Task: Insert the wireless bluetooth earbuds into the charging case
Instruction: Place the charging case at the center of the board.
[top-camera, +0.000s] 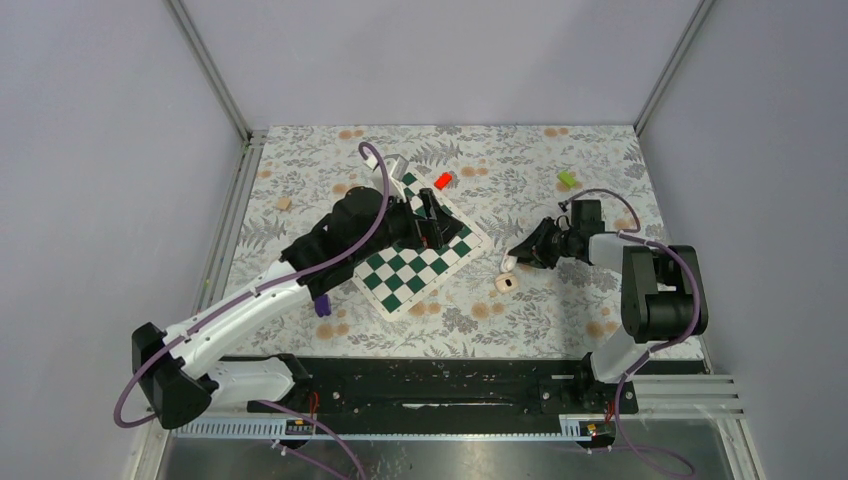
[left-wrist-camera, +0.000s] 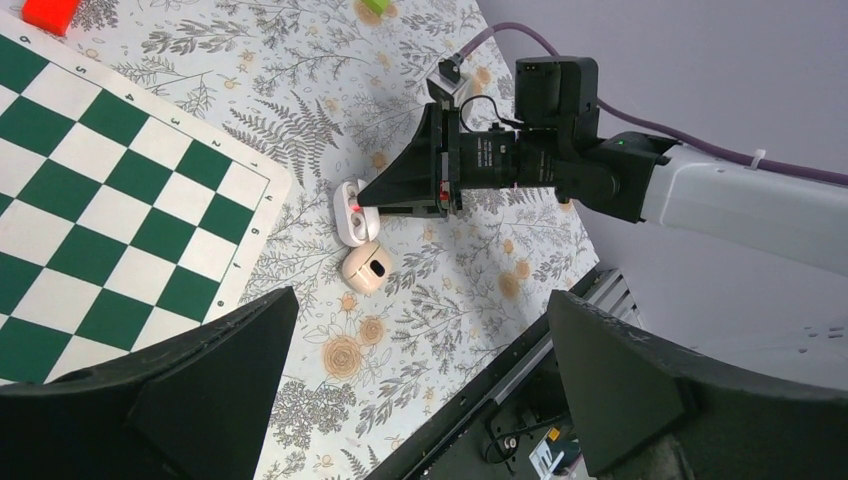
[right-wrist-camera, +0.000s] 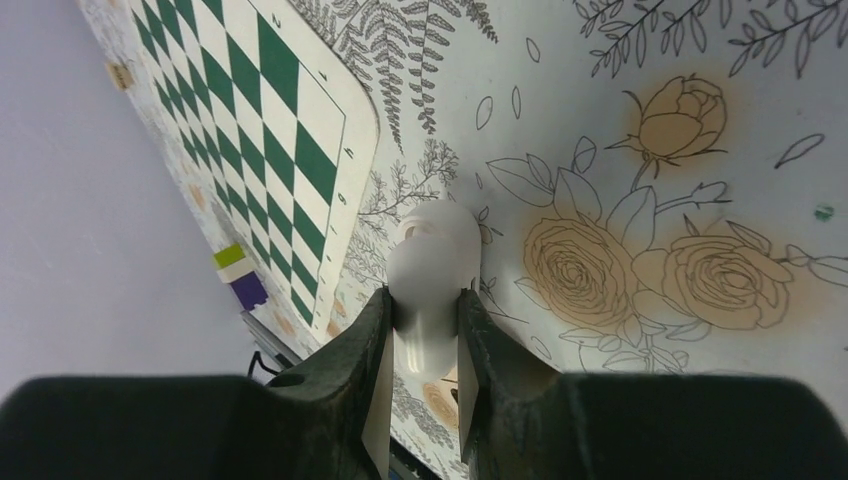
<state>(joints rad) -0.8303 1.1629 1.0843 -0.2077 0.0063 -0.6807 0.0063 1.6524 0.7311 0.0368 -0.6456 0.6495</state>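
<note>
From above, we see the right gripper (top-camera: 514, 258) pinching a white earbud (top-camera: 508, 264) right of centre, at the open white charging case (top-camera: 504, 284), which we judge lines it up with the hollow, while the left gripper (top-camera: 432, 230) hangs spread over the chessboard (top-camera: 400, 275). The left wrist view puts the open oval charging case just beside a rounded beige object (left-wrist-camera: 366, 266) at centre. In the right wrist view, dark fingers (right-wrist-camera: 365, 350) clamp the glossy earbud (right-wrist-camera: 430, 270) mid-frame.

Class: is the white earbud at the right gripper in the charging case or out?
Out: the right gripper pinches the earbud, which is held over the charging case, not inside it.
</note>
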